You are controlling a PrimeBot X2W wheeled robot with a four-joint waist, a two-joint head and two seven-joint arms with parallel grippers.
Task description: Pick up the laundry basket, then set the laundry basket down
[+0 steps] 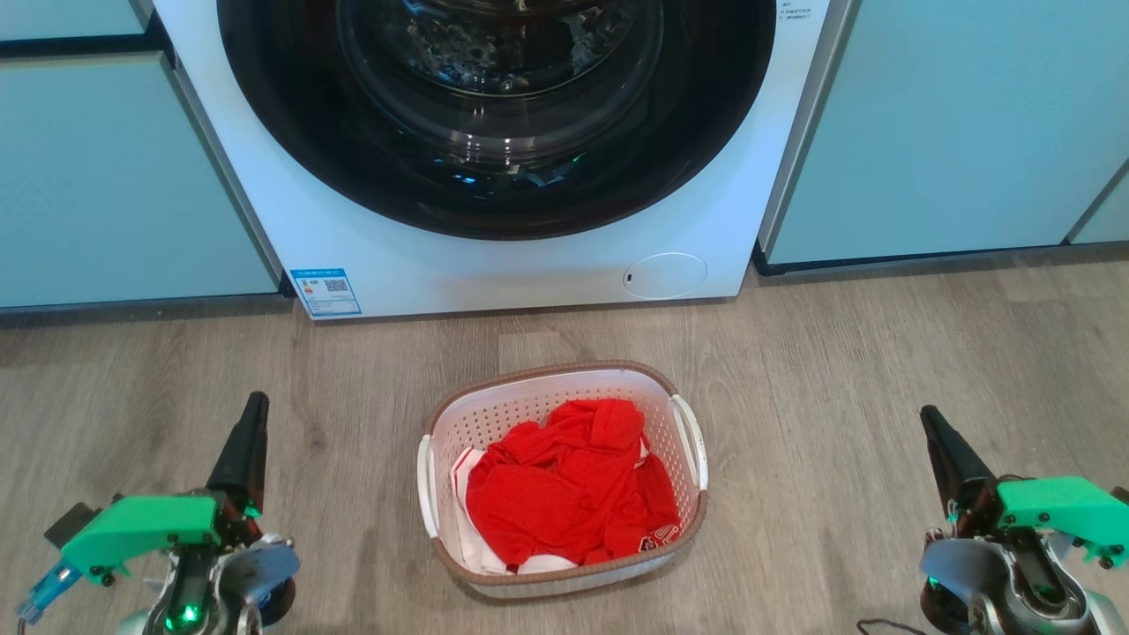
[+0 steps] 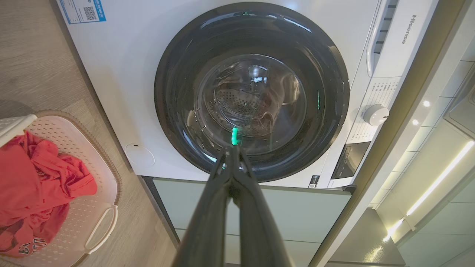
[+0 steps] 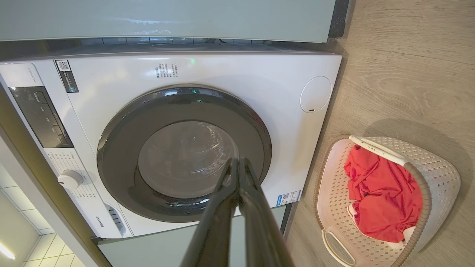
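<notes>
The basket [image 1: 551, 369] sits on the wood floor [image 1: 882, 353] before the washer [image 1: 494, 265], between my grippers and well apart from both. On left gripper [image 1: 256, 407] and right gripper [image 1: 929, 422] the fingers are pressed together, empty. I expect light, stiff, perforated plastic; the red clothes [image 1: 564, 485] add little weight. Best hold: the two white side handles [image 1: 691, 441]. Washer front stands near behind; keep the lift vertical.

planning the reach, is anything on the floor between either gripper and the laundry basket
Nothing visible does: plain wood floor separates the left gripper and the right gripper from the laundry basket.
</notes>
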